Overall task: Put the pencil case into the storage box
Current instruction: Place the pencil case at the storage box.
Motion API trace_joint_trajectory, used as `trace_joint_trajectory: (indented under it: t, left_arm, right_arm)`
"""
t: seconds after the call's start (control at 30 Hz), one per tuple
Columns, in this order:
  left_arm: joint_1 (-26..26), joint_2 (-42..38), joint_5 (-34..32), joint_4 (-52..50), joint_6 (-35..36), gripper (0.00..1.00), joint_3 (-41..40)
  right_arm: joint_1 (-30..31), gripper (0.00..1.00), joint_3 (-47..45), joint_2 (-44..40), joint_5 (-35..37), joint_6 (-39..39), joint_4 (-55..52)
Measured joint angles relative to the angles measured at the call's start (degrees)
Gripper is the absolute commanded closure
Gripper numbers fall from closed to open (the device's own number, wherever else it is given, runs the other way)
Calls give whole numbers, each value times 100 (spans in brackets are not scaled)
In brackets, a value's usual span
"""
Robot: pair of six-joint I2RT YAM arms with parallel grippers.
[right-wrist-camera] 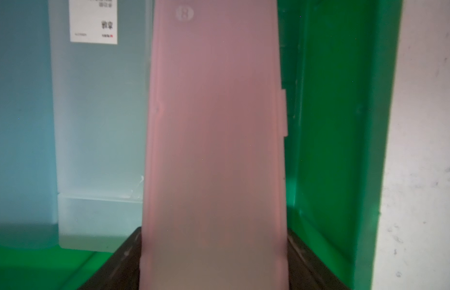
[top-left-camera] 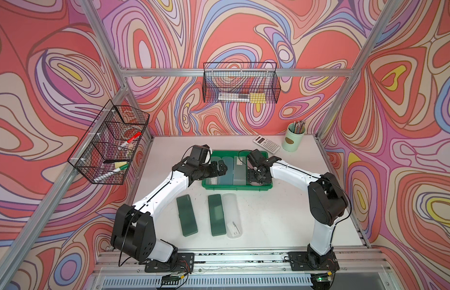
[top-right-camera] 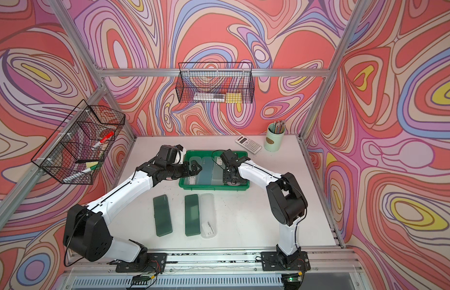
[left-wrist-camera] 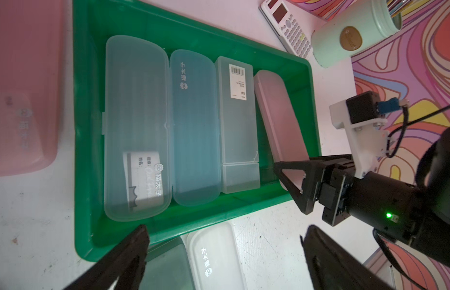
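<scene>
Pink pencil case (right-wrist-camera: 214,138), pinched by right gripper (right-wrist-camera: 215,241), leans in storage box (right-wrist-camera: 332,125) on white table (top-left-camera: 281,221); left gripper (left-wrist-camera: 226,231) gapes empty; top views add wire baskets (top-left-camera: 240,82).

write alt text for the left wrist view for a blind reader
The right gripper holds one end of a translucent pink plastic pencil case, tilted into the last gap of the shallow bright-green plastic storage box. Three more translucent cases lie flat side by side in it. The left gripper is open and empty.
</scene>
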Motion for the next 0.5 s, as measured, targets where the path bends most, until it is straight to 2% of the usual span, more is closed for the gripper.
trace_joint_trajectory:
  t: [0.33,0.43,0.5]
  left_arm:
    - [162,-323,-205,-35,173,1,-214]
    - [164,-433,-203,-33,186,1,-264]
    - [164,-474,-199,-33,184,1,-319]
  right_arm:
    - [4,41,52,518,17,114,155]
    - [7,32,98,544,28,140,175]
    - [7,19,114,560,28,140,175]
